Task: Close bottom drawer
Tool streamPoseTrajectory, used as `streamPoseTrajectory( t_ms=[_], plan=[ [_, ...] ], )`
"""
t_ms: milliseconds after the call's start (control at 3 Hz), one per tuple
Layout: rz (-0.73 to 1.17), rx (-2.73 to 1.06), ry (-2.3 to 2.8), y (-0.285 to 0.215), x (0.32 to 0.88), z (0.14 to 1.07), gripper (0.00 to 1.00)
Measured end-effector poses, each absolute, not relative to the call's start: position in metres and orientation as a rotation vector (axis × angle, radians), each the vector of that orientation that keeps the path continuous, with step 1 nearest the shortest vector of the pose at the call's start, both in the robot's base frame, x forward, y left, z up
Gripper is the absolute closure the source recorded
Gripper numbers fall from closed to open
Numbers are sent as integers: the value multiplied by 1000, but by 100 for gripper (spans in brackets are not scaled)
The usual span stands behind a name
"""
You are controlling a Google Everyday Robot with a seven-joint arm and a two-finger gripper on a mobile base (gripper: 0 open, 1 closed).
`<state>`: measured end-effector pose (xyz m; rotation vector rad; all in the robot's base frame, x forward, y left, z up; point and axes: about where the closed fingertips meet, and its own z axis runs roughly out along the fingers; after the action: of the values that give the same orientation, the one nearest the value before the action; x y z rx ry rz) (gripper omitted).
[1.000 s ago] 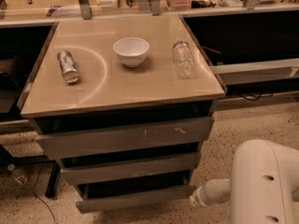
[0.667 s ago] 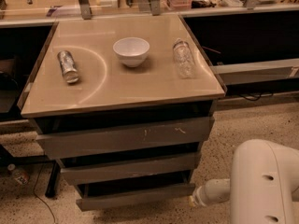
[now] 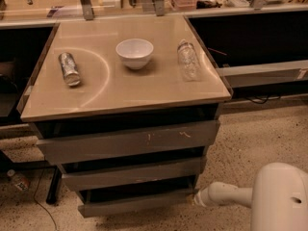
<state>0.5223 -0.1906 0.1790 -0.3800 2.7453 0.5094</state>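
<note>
The bottom drawer [image 3: 134,202] is the lowest and narrowest grey panel of the cabinet. It stands out a little from the cabinet, with a dark gap above its front. My gripper [image 3: 196,199] is at the end of my white arm [image 3: 226,195]. It reaches in from the lower right and sits against the right end of the bottom drawer's front. The mid-width drawer [image 3: 132,174] and the widest, scratched drawer [image 3: 127,142] are above it, both slightly out.
The tan cabinet top [image 3: 120,93] carries a white bowl [image 3: 134,53], a lying metal can [image 3: 69,69] and a lying clear bottle [image 3: 188,60]. A small bottle [image 3: 17,179] and a cable lie on the speckled floor at the left. Dark shelving flanks the cabinet.
My arm tip has moved slightly left and up against the bottom drawer's right end, and the drawer front has slid in a little.
</note>
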Motion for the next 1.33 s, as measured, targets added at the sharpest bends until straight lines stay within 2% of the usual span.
streamPoseTrajectory(
  t_ms=[667,1333],
  plan=[
    [582,-329,2651,-169,575,169,100],
    [587,-359,2704,-175,558,178,100]
  ],
)
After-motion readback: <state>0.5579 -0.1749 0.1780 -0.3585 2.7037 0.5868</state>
